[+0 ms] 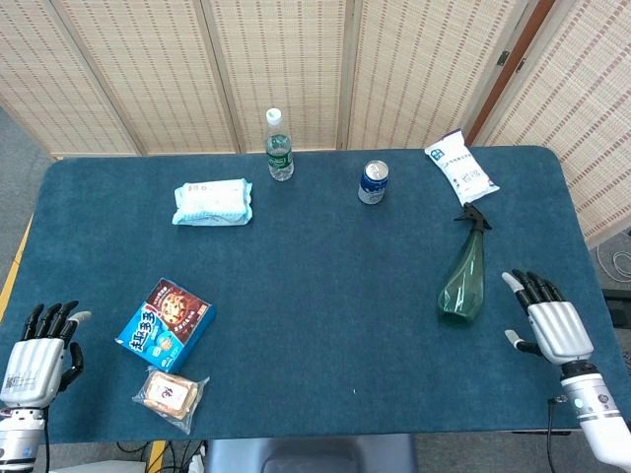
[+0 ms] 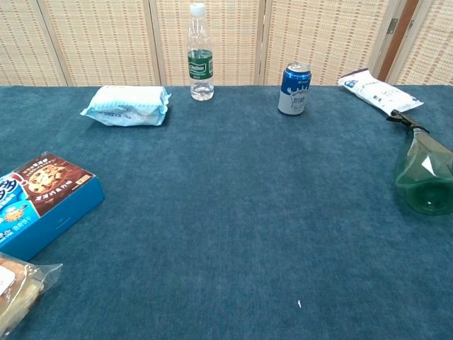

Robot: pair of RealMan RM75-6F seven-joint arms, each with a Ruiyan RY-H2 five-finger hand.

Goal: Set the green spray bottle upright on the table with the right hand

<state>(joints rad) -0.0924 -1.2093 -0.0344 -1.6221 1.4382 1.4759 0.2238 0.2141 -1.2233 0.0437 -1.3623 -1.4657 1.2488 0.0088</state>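
The green spray bottle lies on its side on the surface; the right hand sits just beside it, fingers spread, holding nothing, probably lining up a grab.

Seen only from the head view. Right hand hovered over the counter near its right edge, toward the front right corner, back upward, fingers spread apart and pointing toward the far edge, thumb out to the side, holding nothing. Left hand hovered over the counter near its front left corner, back upward, fingers slightly apart, empty. Wrists trailed off toward the bottom.
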